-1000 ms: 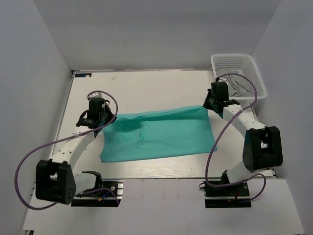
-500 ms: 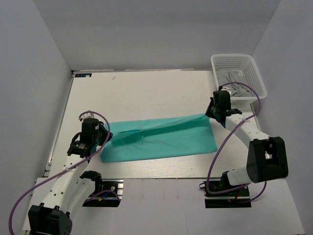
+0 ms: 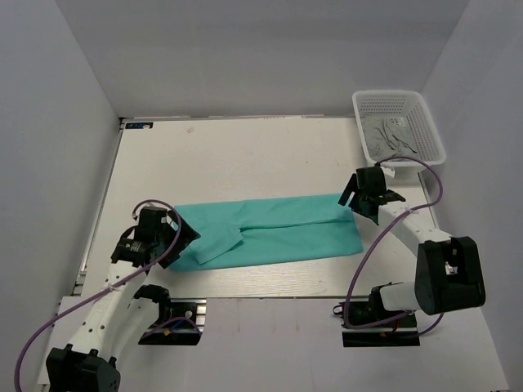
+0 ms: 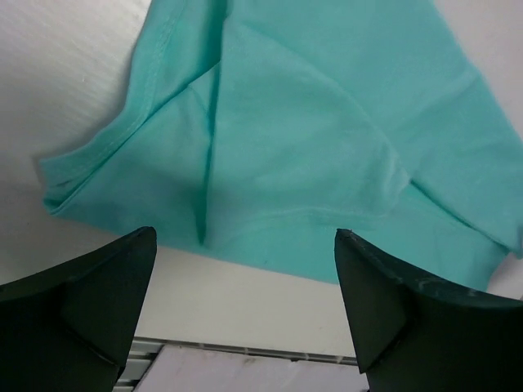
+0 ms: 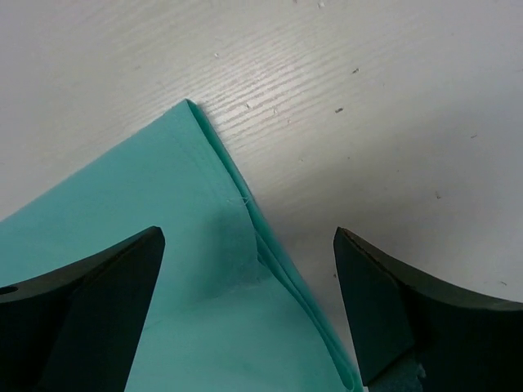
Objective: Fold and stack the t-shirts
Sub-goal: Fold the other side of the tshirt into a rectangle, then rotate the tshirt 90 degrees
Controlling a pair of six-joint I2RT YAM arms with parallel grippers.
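Observation:
A turquoise t-shirt lies on the table as a long flat band, folded lengthwise, with a small flap turned over near its left end. My left gripper stands open at that left end; in the left wrist view the gripper hangs over the near hem of the t-shirt with nothing between its fingers. My right gripper is open just above the shirt's far right corner. In the right wrist view that layered corner of the t-shirt lies loose under the open gripper.
A white mesh basket stands at the back right with grey cloth inside. The table's front edge runs just near of the shirt. Grey walls enclose the table on three sides.
Both grippers carried the shirt's far edge toward the near side, then opened and let it go. The shirt is now a narrower folded band. The left arm drew back toward its base.

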